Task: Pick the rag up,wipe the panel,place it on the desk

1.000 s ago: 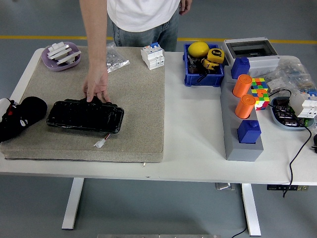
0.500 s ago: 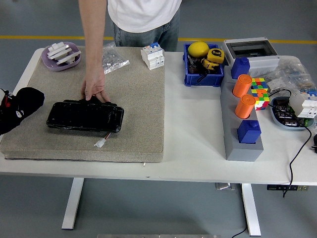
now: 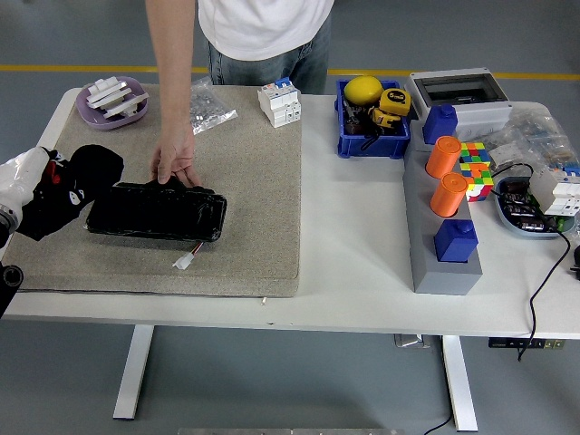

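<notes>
Crumpled black rag (image 3: 86, 172) beside glossy panel (image 3: 156, 213)

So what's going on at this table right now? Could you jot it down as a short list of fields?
robot left hand: at the table's left edge, closed on a black rag
robot right hand: out of view
panel: black, flat on the beige mat
person's hand: fingertips on the panel's far edge
rag vs panel: rag at the panel's left end
</notes>
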{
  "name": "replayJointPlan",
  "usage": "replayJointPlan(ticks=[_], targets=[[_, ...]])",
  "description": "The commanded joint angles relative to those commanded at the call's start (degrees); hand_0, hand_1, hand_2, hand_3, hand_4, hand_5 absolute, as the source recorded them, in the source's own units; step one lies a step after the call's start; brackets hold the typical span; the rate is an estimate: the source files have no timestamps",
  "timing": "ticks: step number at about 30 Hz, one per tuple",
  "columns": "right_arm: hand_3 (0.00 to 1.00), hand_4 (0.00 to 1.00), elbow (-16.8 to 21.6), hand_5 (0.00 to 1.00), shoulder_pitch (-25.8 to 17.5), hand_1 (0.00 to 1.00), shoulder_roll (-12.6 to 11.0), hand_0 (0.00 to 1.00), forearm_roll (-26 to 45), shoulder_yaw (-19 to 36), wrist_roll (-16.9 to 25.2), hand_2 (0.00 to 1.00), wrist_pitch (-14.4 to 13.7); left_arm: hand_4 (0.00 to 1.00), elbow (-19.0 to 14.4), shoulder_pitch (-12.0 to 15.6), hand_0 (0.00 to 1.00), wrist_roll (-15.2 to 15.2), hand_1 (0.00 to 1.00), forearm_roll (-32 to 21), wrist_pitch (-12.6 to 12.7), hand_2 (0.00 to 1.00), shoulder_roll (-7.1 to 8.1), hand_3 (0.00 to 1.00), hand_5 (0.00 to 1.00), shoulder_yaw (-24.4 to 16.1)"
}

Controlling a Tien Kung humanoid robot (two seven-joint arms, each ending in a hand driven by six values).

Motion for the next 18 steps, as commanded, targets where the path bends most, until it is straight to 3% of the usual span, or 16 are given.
replayJointPlan(ticks=[12, 18], targets=[[0.730, 0.998, 0.09, 0.632, -0.04, 0.648, -0.09, 0.769, -0.22, 0.14, 0.00, 0.688, -0.01, 0.002, 3.13, -1.26, 0.247, 0.00, 0.222, -0.81, 0.60, 0.528, -2.13, 0.424, 0.002, 3.26], [0.730, 0.998, 0.11, 0.632, -0.03, 0.649, -0.17, 0.769, -0.35, 0.18, -0.02, 0.688, -0.01, 0.002, 2.20, -1.37, 0.246, 0.21, 0.222, -1.07, 0.62, 0.529, -2.78, 0.424, 0.002, 4.50]])
